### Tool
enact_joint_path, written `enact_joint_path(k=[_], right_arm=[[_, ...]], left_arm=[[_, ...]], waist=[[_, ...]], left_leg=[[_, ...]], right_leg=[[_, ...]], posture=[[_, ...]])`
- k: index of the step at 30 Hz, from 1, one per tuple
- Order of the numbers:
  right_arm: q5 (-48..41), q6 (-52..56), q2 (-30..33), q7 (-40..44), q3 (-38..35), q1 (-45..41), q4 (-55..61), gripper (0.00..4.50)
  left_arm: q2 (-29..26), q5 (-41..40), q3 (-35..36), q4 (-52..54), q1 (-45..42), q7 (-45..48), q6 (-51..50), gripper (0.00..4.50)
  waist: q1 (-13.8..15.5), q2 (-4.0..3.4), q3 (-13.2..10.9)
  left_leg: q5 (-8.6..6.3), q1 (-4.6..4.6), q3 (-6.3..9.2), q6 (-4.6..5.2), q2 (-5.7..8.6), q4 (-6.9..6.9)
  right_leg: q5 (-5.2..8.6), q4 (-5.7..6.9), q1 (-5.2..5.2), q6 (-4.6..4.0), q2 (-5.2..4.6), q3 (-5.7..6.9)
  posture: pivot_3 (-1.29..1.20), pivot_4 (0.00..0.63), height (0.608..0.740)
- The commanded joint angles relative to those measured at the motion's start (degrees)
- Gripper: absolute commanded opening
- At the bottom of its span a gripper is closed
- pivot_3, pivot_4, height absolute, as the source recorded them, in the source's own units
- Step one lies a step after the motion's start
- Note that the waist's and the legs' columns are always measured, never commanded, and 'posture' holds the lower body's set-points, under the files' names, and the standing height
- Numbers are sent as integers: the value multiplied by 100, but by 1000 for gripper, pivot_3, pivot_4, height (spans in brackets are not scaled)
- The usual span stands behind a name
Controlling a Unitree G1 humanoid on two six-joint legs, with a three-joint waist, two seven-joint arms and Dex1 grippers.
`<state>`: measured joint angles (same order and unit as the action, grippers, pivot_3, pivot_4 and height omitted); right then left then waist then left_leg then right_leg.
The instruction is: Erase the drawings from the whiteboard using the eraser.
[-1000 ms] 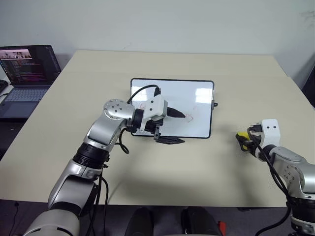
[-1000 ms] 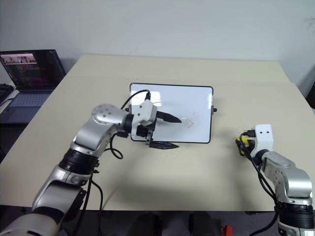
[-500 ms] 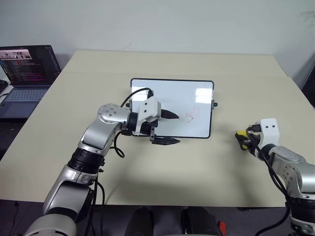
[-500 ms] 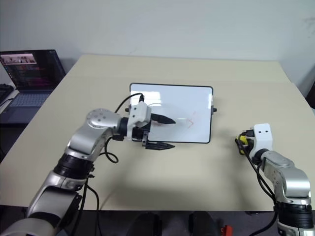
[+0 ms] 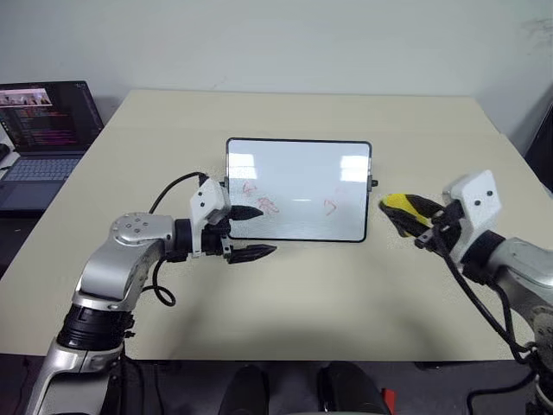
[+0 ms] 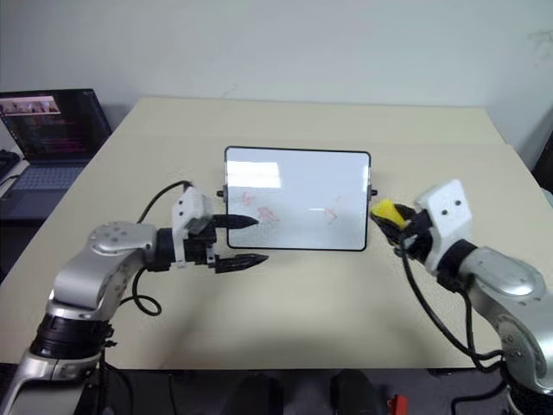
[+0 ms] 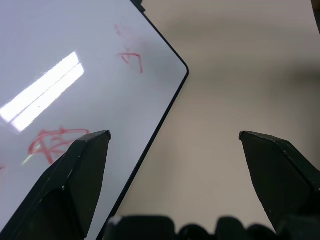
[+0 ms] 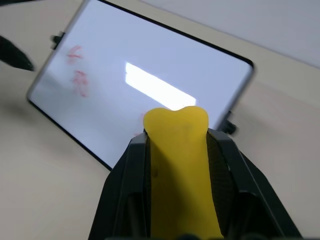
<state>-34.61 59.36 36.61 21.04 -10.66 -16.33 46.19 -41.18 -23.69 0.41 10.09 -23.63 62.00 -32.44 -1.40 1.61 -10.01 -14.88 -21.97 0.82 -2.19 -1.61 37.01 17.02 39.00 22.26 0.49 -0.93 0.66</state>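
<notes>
The whiteboard [image 5: 302, 169] stands in the middle of the table, with a black frame and side knobs. The drawings are red scribbles, one group at its lower left [image 5: 262, 201] and a small one at its lower right [image 5: 330, 206]. My left gripper [image 5: 266, 230] is open at the board's near left corner, one finger [image 5: 244, 211] over the white surface and the other over the table in front. In the left wrist view the board's corner [image 7: 170, 95] lies between the fingers. My right gripper [image 5: 418, 223] is shut on the yellow eraser [image 5: 397, 204], raised just right of the board's right edge.
An open laptop [image 5: 41, 130] sits on a separate surface to the far left. The beige table [image 5: 294, 303] has bare room in front of and behind the board. A wall stands behind the table's far edge.
My left gripper slid left from the board's lower middle to its near left corner, uncovering the left scribbles. My right gripper rose and swung left with the eraser, up to the board's right edge.
</notes>
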Motion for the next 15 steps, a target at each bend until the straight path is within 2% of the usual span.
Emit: enact_joint_path(k=[1,8,12,15], right_arm=[[80,-89,-180,-89,596,-515,-52,1176],[928,-597,-894,116,2459,-2125,-1466,1176],[1716,-1267,-1303,482,3442,-3140,-2633,1175],[2133,-1685,-1616,790,3898,-3655,-3410,1175]], left_arm=[[-385,101,399,-18,138,-180,22,4500],[-793,476,495,-461,160,-602,40,4500],[-824,671,541,-703,156,-969,-98,4500],[-756,635,525,-786,89,-1070,-236,4500]], waist=[[-11,-1,0],[-41,1,-3],[-38,-1,-4],[-35,-1,-4]], left_leg=[[0,1,-1,0,-1,-1],[0,-2,-4,0,-1,-2],[-1,-6,-2,1,-3,-3],[-1,-14,-2,1,-2,-3]], right_leg=[[-1,-1,0,-2,0,-1],[-8,-2,7,-15,-3,-3],[-7,-1,13,-18,-4,1],[-7,-1,20,-19,-8,3]], posture=[[0,150,740],[0,150,740],[0,150,740],[0,150,740]])
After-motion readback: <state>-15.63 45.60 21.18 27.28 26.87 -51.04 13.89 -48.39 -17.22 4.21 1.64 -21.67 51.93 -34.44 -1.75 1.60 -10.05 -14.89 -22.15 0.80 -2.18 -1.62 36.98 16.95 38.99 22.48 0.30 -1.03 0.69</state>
